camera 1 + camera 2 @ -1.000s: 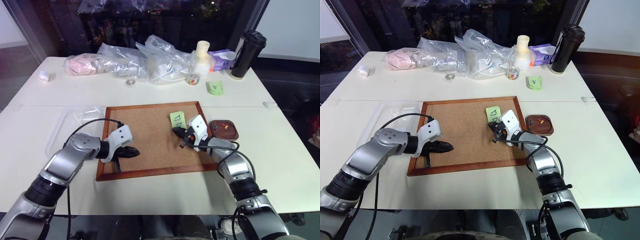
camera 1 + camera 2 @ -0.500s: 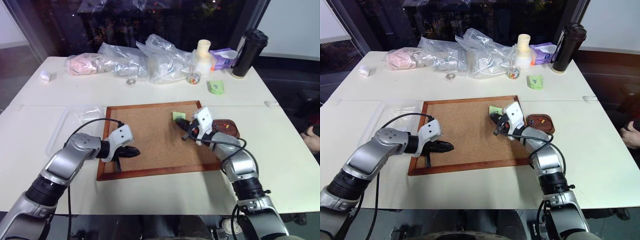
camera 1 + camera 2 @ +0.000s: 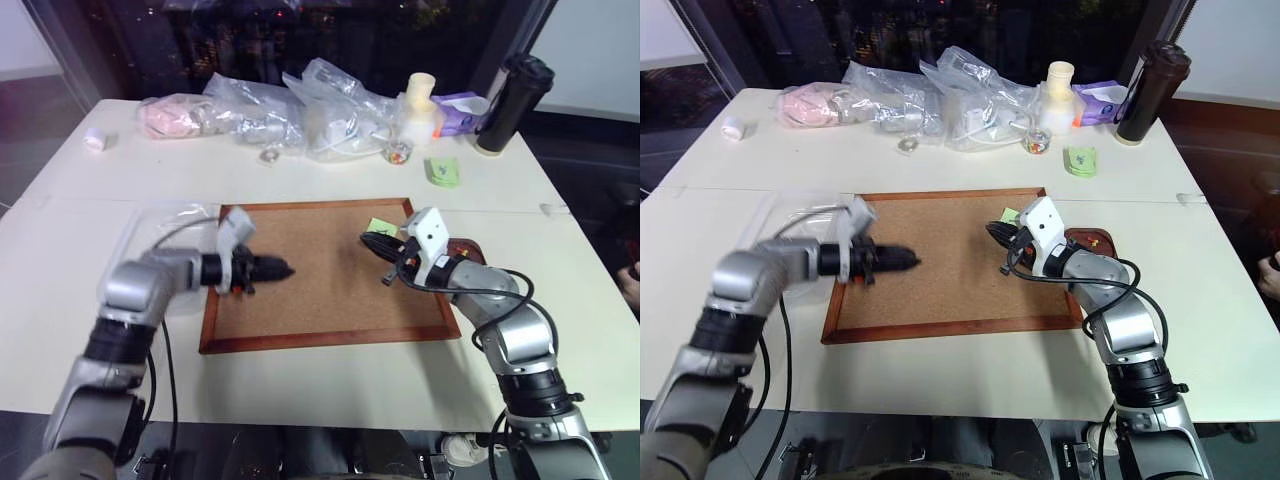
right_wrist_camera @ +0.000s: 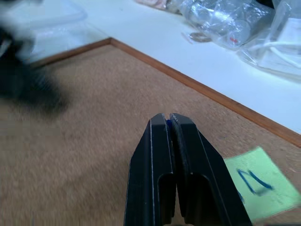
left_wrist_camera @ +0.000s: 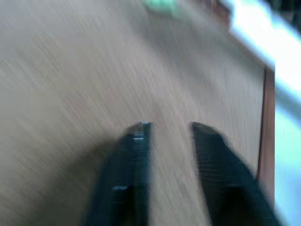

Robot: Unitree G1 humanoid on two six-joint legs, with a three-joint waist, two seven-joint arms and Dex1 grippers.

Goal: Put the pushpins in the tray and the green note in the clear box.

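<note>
A: Right gripper (image 4: 168,123) state?

B: Jaws are pressed fully together. A blue speck is pinched at the very tips and is judged to be a pushpin (image 4: 168,124) head. Not much of it can be made out.

A: So what step is logged?

B: Carrying the pin to the tray, as a judgement. The grip should be kept tight, since very little of the pin is clamped. The wrist should be swung over the dish before any release, and the tips lowered close to the rim so the pin is not bounced out.

A: What lies nearest the tool?

B: The cork board (image 3: 320,300) is directly below the tips, and a gap is seen between them. The green note (image 4: 261,181) lies just beside the fingers on the board, not touched.

A: And the tray?

B: The tray (image 3: 1105,240) lies behind the tips on the wrist side, partly covered by the gripper body. A pull back and outward is needed, not a reach forward.

A: Left gripper (image 3: 280,268)?

B: It is well ahead of the right tips, across the board. Its fingers (image 5: 134,150) are parted and nothing is held between them.

A: Clear box?

B: The clear box (image 3: 780,215) is farthest off, past the board's far edge from the right gripper, beside the left arm. The note is expected to be taken there afterwards.
</note>
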